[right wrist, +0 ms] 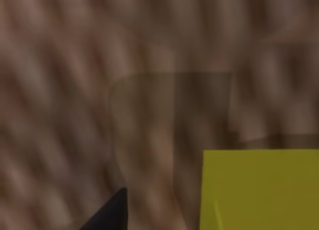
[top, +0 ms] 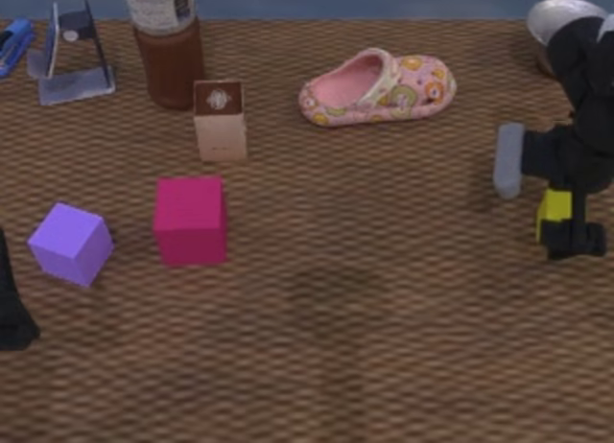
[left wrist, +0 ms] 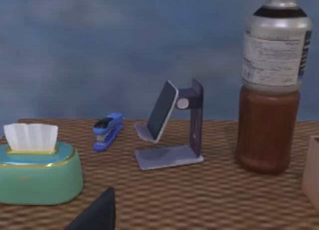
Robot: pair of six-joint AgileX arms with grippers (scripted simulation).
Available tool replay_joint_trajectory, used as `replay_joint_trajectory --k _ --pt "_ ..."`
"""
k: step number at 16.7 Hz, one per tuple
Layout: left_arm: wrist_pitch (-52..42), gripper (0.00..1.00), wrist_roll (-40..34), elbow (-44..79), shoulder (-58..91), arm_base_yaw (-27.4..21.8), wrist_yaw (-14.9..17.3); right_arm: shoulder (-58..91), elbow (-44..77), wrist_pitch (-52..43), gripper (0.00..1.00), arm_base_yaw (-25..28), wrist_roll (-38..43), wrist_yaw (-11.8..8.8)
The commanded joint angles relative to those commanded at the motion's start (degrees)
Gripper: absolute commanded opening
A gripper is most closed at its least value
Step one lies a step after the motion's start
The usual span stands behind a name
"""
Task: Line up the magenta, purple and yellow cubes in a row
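Observation:
The magenta cube (top: pixel 190 220) sits left of the table's middle, with the purple cube (top: pixel 70 244) to its left, turned at an angle and a small gap away. At the right side, the small yellow cube (top: pixel 554 205) lies between the black fingers of my right gripper (top: pixel 564 222). In the right wrist view the yellow cube (right wrist: pixel 259 190) fills one corner, and the one visible fingertip (right wrist: pixel 115 212) stands apart from it over bare table, so the gripper is open. My left gripper (top: pixel 11 323) is parked at the left edge, open and holding nothing.
A tan carton (top: pixel 221 122) stands just behind the magenta cube. Along the back are a brown bottle (top: pixel 168 50), a phone stand (top: pixel 72 59), a blue stapler (top: pixel 11 42) and a pink shoe (top: pixel 379 86). A green tissue box (left wrist: pixel 37 172) shows in the left wrist view.

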Motion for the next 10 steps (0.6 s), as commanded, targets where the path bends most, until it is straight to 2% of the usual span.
replay_joint_trajectory --k 8,10 --pt "0.00 1.00 0.00 0.00 0.00 0.00 0.00 0.00 0.00 0.00 0.02 0.00 0.00 0.00" --pt "0.00 1.00 0.00 0.00 0.00 0.00 0.00 0.00 0.00 0.00 0.00 0.00 0.00 0.00"
